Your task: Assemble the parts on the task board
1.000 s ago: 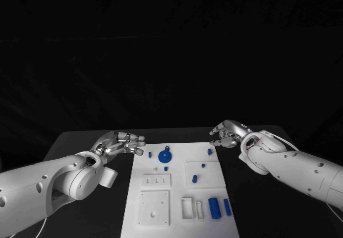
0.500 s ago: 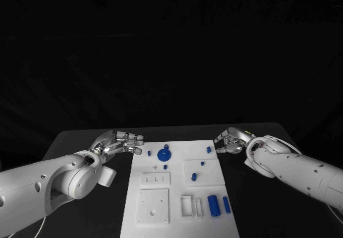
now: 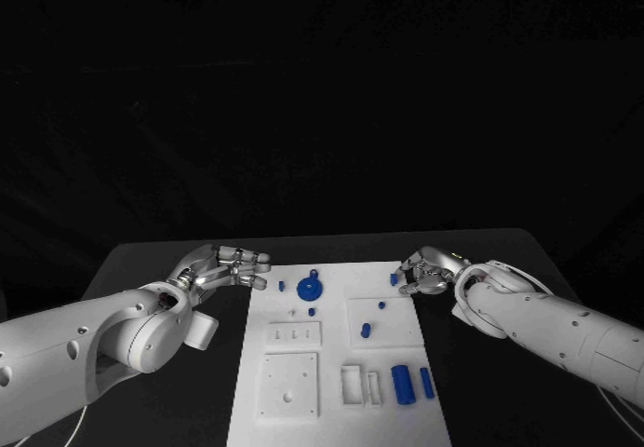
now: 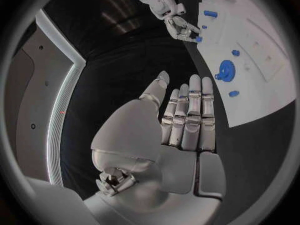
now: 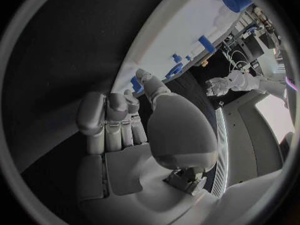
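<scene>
The white task board [image 3: 336, 358] lies lengthwise in the middle of the black table. My right hand [image 3: 422, 273] hangs at its far right edge, fingers curled, fingertips right at a small blue piece [image 3: 395, 278] that stands there. In the right wrist view that piece [image 5: 135, 83] sits between the thumb and the fingers; I cannot tell whether it is pinched. The left wrist view shows the right hand [image 4: 178, 27] next to the same piece [image 4: 199, 38]. My left hand [image 3: 225, 268] hovers off the board's far left corner, fingers stretched out, holding nothing.
On the board lie a blue disc with a knob [image 3: 309, 291], a small blue peg [image 3: 281, 288], a blue oval piece [image 3: 365, 329] and two blue cylinders [image 3: 400, 385] near the front right. White fixture blocks [image 3: 290, 389] occupy the near half.
My right hand has come down and in toward the board's far right edge, ending at the small blue piece. The left hand has stayed where it was.
</scene>
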Tool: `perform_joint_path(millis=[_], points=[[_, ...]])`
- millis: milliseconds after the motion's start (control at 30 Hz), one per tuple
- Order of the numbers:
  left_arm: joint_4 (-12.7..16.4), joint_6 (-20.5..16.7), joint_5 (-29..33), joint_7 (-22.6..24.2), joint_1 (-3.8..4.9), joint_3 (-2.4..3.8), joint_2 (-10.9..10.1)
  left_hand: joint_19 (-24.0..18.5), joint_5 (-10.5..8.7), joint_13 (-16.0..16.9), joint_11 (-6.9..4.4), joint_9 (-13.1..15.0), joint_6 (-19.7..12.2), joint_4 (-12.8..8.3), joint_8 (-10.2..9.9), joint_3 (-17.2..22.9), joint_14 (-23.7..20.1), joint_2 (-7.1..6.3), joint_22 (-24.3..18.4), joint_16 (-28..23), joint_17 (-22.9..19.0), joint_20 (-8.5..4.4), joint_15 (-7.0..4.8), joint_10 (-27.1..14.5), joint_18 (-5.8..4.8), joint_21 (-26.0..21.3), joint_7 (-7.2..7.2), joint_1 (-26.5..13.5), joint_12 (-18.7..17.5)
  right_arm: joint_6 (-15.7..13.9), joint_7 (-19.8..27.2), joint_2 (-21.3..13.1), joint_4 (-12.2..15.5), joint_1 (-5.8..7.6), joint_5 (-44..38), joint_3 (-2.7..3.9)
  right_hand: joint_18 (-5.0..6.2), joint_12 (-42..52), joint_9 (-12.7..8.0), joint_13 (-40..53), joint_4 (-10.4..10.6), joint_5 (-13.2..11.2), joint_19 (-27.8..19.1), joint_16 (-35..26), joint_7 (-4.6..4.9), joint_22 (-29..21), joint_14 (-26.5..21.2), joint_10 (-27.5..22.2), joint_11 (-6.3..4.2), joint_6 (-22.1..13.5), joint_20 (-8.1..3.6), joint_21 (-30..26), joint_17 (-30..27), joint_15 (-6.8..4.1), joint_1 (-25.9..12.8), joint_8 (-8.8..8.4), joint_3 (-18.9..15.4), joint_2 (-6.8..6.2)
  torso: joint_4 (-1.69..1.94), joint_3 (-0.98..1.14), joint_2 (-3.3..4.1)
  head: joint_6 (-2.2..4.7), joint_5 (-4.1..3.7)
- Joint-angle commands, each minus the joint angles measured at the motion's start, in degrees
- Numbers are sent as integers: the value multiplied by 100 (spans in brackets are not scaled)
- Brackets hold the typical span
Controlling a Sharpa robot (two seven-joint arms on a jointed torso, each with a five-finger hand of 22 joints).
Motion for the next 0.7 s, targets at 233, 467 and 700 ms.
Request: perform_joint_path(millis=[233,467,700], points=[[-9,120,-22,58,-4,3,26,-64,28,7,-1,9,-50,-46,0,-3,-21,37,11,5,-10,5,40,-59,-26,23,7,-31,5,-83,116,159,-182,-21,145,3,-42,-3,-3,4,36,6,180,21,-3,806,33,-7,5,-52,8,28,22,0,-24,-12,-73,49,1,-11,-3,-12,17],[-16,138,-22,48,-5,3,31,-66,25,7,3,9,-54,-47,-1,-7,-22,35,11,5,-10,6,42,-73,-25,24,9,-34,5,-136,104,256,-288,-44,155,3,-40,1,-3,8,61,-12,181,25,4,806,33,-7,10,-62,11,28,31,5,-20,-11,-66,84,-6,-8,-4,-26,31],[-31,149,-23,43,-13,3,38,-66,25,7,3,9,-54,-47,-1,-7,-22,35,11,5,-10,6,42,-73,-25,24,9,-34,5,-178,122,286,-342,-50,202,4,-36,4,-3,7,87,-101,179,23,-7,804,34,-7,9,35,14,24,37,4,-51,-12,57,123,-22,-6,-9,-20,44]])
